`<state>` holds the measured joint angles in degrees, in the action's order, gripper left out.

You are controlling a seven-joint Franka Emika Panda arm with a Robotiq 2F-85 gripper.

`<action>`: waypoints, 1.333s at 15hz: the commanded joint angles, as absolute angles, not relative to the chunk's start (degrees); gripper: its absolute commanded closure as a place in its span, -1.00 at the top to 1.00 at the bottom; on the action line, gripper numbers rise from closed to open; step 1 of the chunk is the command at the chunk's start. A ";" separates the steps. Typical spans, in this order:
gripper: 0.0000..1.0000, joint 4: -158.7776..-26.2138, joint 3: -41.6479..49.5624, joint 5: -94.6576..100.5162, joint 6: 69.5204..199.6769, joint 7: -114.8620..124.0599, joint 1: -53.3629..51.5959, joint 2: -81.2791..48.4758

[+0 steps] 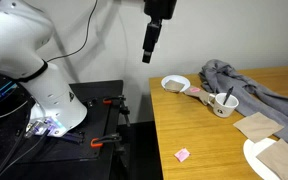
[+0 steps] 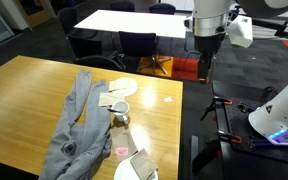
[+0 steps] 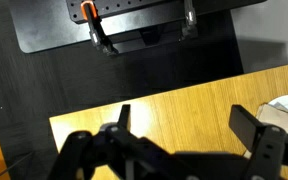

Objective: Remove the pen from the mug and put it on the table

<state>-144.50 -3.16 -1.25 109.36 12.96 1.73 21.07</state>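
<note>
Gripper (image 3: 184, 125), spread wide and well apart from the mug (image 1: 224, 105), was not yet centred over the pen (image 1: 225, 95) for descent.

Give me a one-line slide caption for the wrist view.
Open gripper above a corner of the wooden table, black bench with red clamps beyond.

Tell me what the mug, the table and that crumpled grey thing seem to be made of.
The mug looks like glazed ceramic: white and smooth, though too small to be sure. The table seems wood or wood veneer: light brown, with a soft sheen. The grey thing looks like soft cloth: it lies in folds and creases.
</note>
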 commanded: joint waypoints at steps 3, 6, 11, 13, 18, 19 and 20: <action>1.00 -144.39 -2.91 -1.17 109.20 13.02 1.48 21.06; 1.00 -144.39 -2.91 -1.17 109.20 13.02 1.48 21.06; 1.00 -144.39 -2.91 -1.17 109.20 13.02 1.48 21.06; 1.00 -144.39 -2.91 -1.17 109.20 13.02 1.48 21.06; 1.00 -143.01 -2.88 -0.83 112.19 12.42 1.48 19.62; 1.00 -142.65 -2.97 -0.63 113.46 12.51 1.52 19.16; 1.00 -142.25 -3.05 -0.43 114.80 12.49 1.51 18.58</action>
<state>-144.19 -3.16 -1.25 112.03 12.80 1.71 20.71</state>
